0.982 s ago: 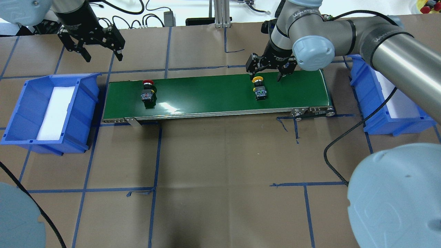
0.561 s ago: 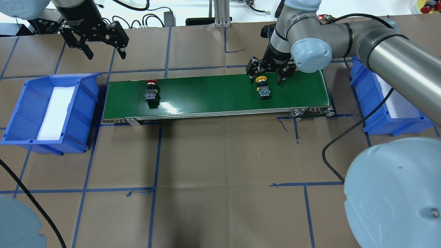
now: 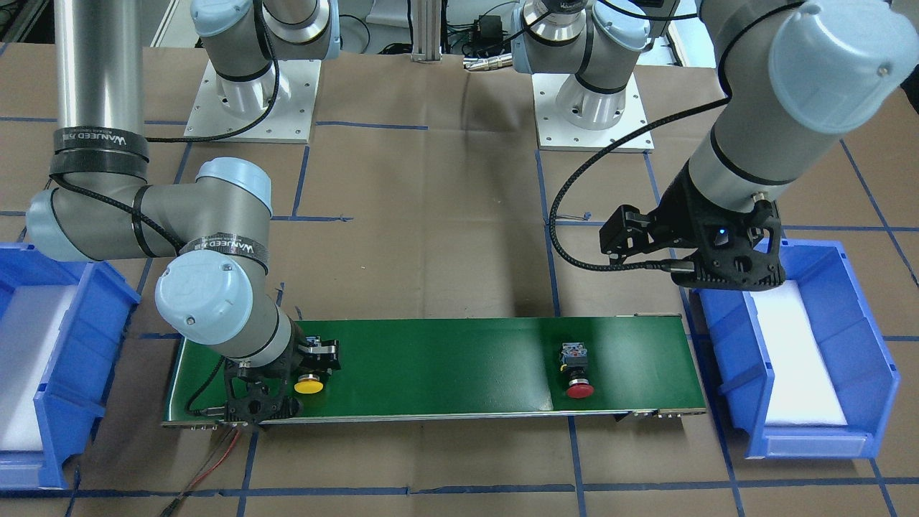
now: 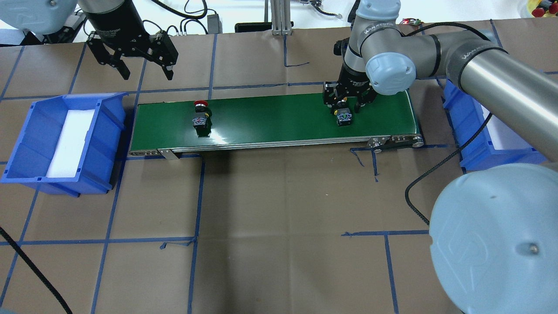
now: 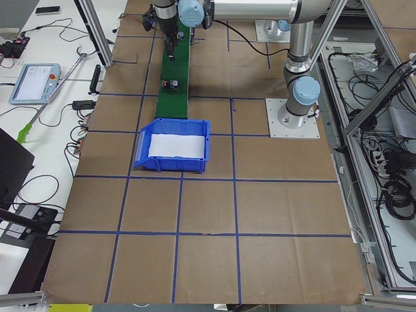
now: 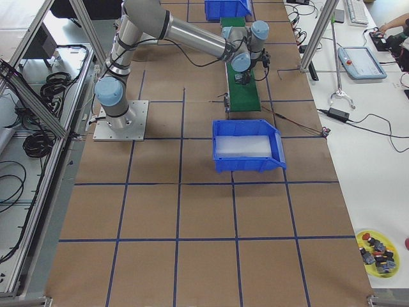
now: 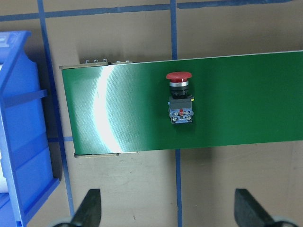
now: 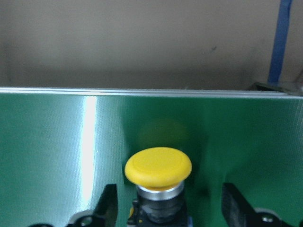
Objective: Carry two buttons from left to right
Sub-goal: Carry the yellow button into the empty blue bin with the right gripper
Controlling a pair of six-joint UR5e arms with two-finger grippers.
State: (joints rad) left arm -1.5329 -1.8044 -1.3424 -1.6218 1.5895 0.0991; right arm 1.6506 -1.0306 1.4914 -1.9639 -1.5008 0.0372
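Black fingers of the right end effector [image 4: 345, 106] stand apart on either side of the yellow-capped button [image 8: 158, 168], with gaps showing beside its cap, near the right end of the green conveyor belt [image 4: 270, 117]. The left end effector [image 4: 147, 75] hangs wide and empty above the desk [image 4: 279, 209], beyond the belt's left end, where the red-capped button [image 4: 201, 117] lies.

The left gripper [image 4: 146, 72] hung at ten o'clock in the overhead view, pointing down, its fingers [image 7: 90, 210] spread wide. The right gripper [image 4: 345, 104] sat low at two o'clock, apparently vertical beneath its bent wrist, fingers [image 8: 106, 205] likewise parted.
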